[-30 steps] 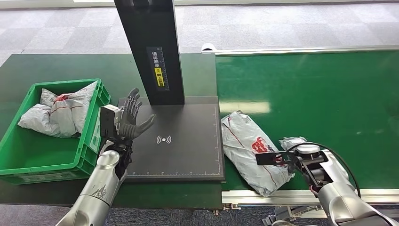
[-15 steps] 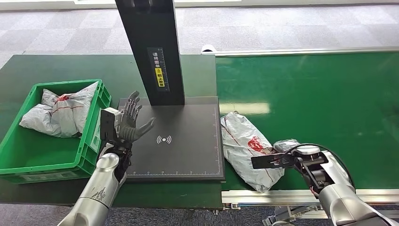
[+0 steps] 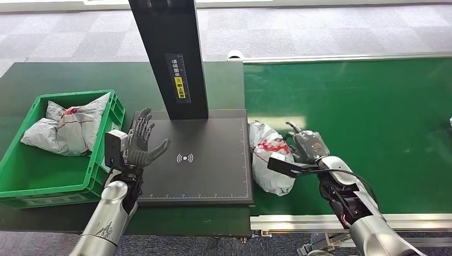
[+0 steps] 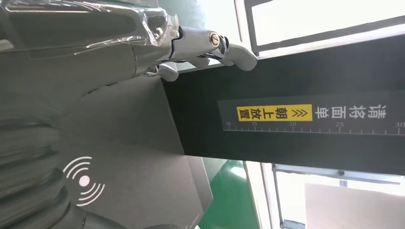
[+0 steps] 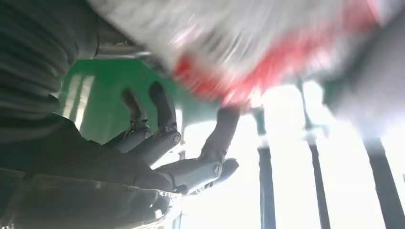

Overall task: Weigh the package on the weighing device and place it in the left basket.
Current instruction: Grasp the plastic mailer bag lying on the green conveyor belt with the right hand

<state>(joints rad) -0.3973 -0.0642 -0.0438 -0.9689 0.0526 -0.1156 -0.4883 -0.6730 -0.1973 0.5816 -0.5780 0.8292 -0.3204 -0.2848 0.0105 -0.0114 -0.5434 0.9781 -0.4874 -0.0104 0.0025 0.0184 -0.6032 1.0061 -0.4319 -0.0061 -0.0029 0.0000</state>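
The white package with red print (image 3: 269, 157) is bunched up at the green belt's left edge, right beside the black weighing plate (image 3: 213, 176). My right hand (image 3: 306, 144) is open against its right side. In the right wrist view the package (image 5: 267, 43) is a blur against my dark fingers (image 5: 165, 140). Over the plate's left edge, my left hand (image 3: 139, 145) is raised, fingers spread and holding nothing. The left wrist view has that hand (image 4: 95, 52) over the plate (image 4: 138, 191). The green basket (image 3: 13, 160) stands to the left of the plate.
A black column (image 3: 170, 53) with a yellow label rises from the back of the plate, also close in the left wrist view as the column (image 4: 310, 119). White packages (image 3: 69, 128) lie in the basket. The green conveyor belt (image 3: 362, 117) stretches right, with a metal rail along its near edge.
My right hand has moved up and left along the package, which went from lying flat to bunched up nearer the plate. My left hand has barely shifted.
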